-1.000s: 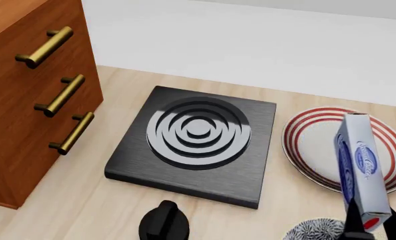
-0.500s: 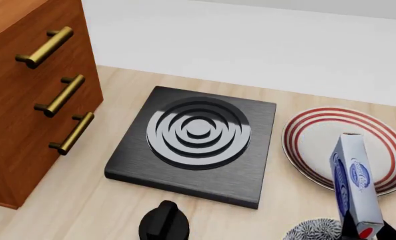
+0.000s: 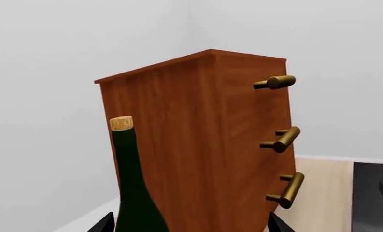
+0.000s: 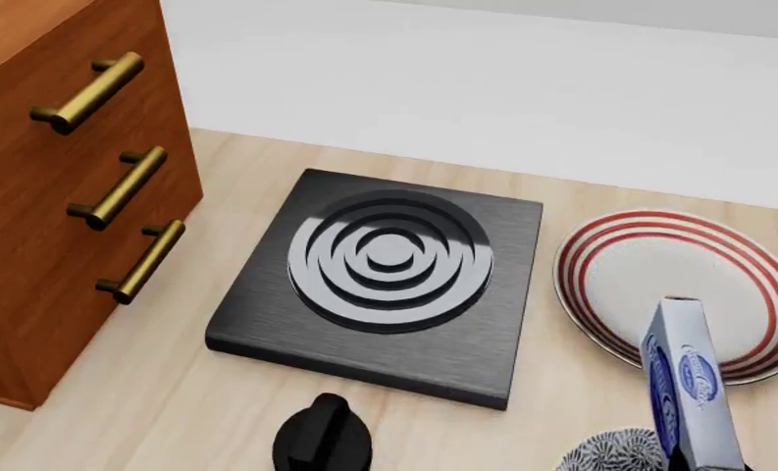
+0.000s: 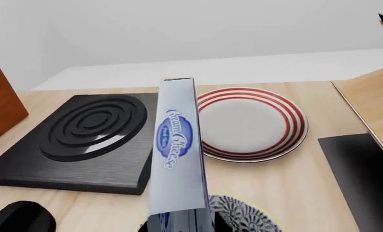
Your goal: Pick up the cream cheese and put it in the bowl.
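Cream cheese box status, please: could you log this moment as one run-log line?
phase: lowering | held: silver-grey cream cheese box with blue oval logo, upright | target: black-and-white floral bowl, beneath box | right gripper: closed on box | left gripper: open, empty

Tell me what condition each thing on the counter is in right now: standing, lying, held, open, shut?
cream cheese: upright on end, lifted off the counter, above the bowl.
bowl: on the counter, only its patterned rim shows.
plate: lying flat, nothing on it.
hotplate: flat on the counter, nothing on it.
cabinet: all three drawers shut.
bottle: standing, corked.
right claw: fingertips in view, holding the box.
left claw: open.
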Available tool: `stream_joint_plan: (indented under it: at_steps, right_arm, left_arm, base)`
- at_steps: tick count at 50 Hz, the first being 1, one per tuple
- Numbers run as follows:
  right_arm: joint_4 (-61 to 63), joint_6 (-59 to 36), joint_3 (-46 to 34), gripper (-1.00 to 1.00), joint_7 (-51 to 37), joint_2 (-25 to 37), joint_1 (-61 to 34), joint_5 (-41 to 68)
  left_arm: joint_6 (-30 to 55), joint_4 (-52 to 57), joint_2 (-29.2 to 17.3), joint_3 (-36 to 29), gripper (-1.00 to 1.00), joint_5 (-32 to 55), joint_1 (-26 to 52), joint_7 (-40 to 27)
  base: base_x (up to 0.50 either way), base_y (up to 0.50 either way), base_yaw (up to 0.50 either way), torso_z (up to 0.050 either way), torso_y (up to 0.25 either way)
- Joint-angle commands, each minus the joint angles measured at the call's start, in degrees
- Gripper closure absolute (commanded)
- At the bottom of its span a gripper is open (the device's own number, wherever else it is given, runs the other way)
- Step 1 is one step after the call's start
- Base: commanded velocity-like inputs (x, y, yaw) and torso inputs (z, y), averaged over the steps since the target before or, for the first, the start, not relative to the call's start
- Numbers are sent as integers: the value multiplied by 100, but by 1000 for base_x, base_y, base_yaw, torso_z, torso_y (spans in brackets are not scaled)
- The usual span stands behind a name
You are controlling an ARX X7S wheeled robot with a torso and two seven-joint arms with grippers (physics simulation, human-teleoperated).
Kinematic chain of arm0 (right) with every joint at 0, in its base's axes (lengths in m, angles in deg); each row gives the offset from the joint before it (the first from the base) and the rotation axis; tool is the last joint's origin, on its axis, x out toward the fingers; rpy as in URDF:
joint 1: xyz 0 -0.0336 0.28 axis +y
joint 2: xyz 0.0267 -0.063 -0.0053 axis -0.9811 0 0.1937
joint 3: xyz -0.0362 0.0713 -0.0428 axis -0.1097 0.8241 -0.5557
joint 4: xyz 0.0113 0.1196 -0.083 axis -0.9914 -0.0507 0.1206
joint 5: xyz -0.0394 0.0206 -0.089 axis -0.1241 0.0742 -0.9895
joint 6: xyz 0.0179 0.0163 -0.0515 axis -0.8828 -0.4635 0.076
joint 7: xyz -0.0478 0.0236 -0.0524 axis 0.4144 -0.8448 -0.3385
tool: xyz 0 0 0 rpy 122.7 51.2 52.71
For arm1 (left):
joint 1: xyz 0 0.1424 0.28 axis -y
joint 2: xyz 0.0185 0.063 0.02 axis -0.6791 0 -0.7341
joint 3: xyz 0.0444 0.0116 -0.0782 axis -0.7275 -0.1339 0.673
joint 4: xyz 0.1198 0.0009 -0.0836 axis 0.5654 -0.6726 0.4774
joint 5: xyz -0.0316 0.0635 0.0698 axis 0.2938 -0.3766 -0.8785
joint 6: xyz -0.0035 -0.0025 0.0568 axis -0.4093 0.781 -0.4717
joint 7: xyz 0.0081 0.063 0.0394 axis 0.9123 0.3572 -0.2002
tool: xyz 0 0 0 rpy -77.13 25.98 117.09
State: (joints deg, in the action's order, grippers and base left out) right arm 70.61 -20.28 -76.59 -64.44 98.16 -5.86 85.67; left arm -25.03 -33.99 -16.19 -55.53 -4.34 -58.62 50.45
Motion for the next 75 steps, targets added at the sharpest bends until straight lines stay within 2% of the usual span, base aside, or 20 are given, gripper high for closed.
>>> stream_joint_plan:
  at_steps: [1, 27, 75]
  right_arm:
    - [5, 24, 56, 100, 116, 3, 87, -158]
    - [-713, 577, -310, 100, 750, -362, -106, -780]
    - [-1396, 362, -680, 100, 795, -467, -537, -879]
  left_arm:
    - [9, 34, -6, -30, -100, -12, 1, -6]
    - [3, 46, -33, -10, -100, -39, -38, -80]
    - [-39, -104, -50, -68, -100, 35, 37, -61]
  base:
    - [0, 0, 0, 0, 0]
    - [0, 0, 0, 0, 1]
    - [0, 0, 0, 0, 0]
